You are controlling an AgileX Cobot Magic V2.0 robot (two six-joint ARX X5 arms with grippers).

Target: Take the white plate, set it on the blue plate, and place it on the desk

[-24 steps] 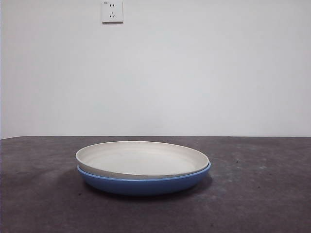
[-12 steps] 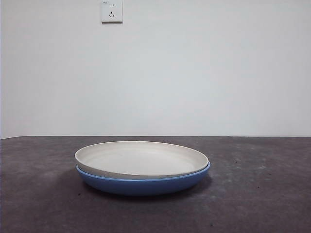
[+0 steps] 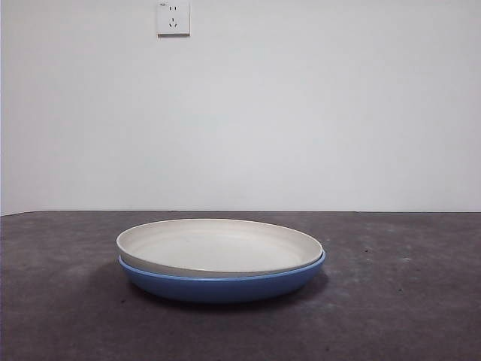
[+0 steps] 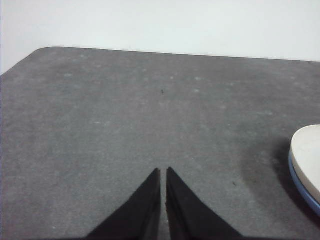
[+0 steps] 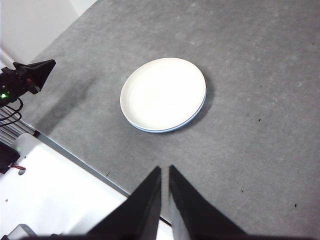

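Observation:
The white plate (image 3: 219, 247) rests nested in the blue plate (image 3: 222, 286) on the desk (image 3: 406, 301), a little left of the front view's middle. Both also show in the right wrist view, white plate (image 5: 162, 93) over a thin blue rim (image 5: 165, 130), and at the edge of the left wrist view (image 4: 309, 157). My left gripper (image 4: 163, 171) is shut and empty, low over the bare desk beside the plates. My right gripper (image 5: 165, 169) is shut and empty, high above the desk, well away from the plates.
A white wall with a socket (image 3: 173, 17) stands behind the desk. In the right wrist view the desk's edge (image 5: 75, 156) borders a white base, and the left arm's dark tip (image 5: 30, 74) is near it.

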